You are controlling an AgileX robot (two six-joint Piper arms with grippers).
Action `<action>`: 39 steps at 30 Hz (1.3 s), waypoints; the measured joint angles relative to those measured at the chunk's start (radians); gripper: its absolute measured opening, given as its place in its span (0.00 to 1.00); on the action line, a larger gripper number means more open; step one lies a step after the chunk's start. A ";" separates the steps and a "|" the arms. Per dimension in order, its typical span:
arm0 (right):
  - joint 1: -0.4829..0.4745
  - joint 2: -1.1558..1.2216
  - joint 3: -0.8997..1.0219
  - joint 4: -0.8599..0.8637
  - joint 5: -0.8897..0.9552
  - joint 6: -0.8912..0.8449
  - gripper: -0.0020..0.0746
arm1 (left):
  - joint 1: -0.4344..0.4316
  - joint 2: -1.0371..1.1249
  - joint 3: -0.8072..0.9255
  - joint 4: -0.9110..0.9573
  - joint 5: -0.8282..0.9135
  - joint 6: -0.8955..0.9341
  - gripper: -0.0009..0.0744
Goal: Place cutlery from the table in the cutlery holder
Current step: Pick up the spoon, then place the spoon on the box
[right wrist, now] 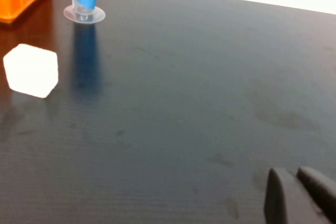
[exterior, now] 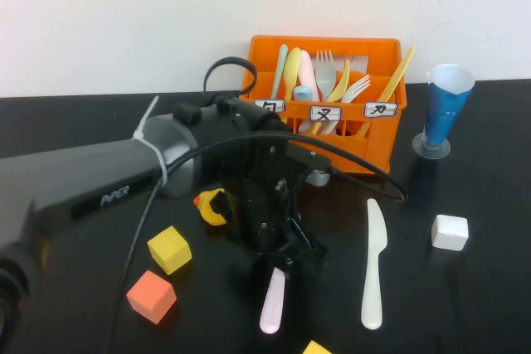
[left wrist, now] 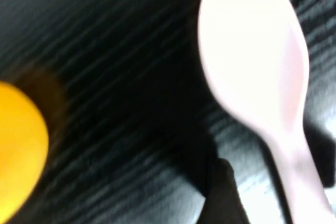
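while my left gripper [exterior: 286, 264] sits low over the pale pink plastic spoon [exterior: 272, 299] on the glossy black table [exterior: 465, 304], it's partly open. right gripper [right wrist: 296, 195] looks pinched together, holding nothing. cream-white plastic knife [exterior: 373, 263] lies just beside, orange plastic cutlery holder [exterior: 377, 143] behind.

My left gripper [exterior: 282, 261] sits over the pink spoon [exterior: 272, 300]; yellow cube [exterior: 169, 249] at nine o'clock, knife [exterior: 373, 264] at three — white cube beyond. Right gripper [right wrist: 299, 195] — fingers together, unobstructed.

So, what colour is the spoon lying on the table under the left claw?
Pale pink; the spoon shows best in the left wrist view.
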 joint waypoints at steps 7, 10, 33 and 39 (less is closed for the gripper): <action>0.000 0.000 0.000 0.000 0.000 0.000 0.06 | -0.018 0.017 -0.006 0.033 -0.037 -0.033 0.52; 0.000 0.000 0.000 0.000 0.000 0.000 0.06 | -0.022 0.018 -0.010 0.078 -0.037 -0.099 0.39; 0.000 0.000 0.000 0.000 0.000 0.000 0.06 | -0.005 -0.515 0.366 0.275 -0.802 -0.201 0.14; 0.000 0.000 0.000 0.000 0.000 0.000 0.06 | 0.039 -0.448 0.373 0.315 -1.224 -0.185 0.14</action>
